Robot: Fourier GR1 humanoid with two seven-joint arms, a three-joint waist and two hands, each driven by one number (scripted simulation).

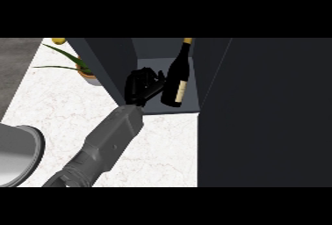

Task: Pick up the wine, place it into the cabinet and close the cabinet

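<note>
One hand shows, my left, its fingers curled but seemingly grasping nothing, the wine upright in the cabinet just beside their tips, so I fear a careless withdrawal tips it.

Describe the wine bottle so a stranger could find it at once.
Find the dark cabinet at the back of the white marble counter; its open compartment faces you. The wine bottle stands upright on the compartment's floor, against its right side. It is dark, with a gold top and a pale label, just right of the black hand.
</note>
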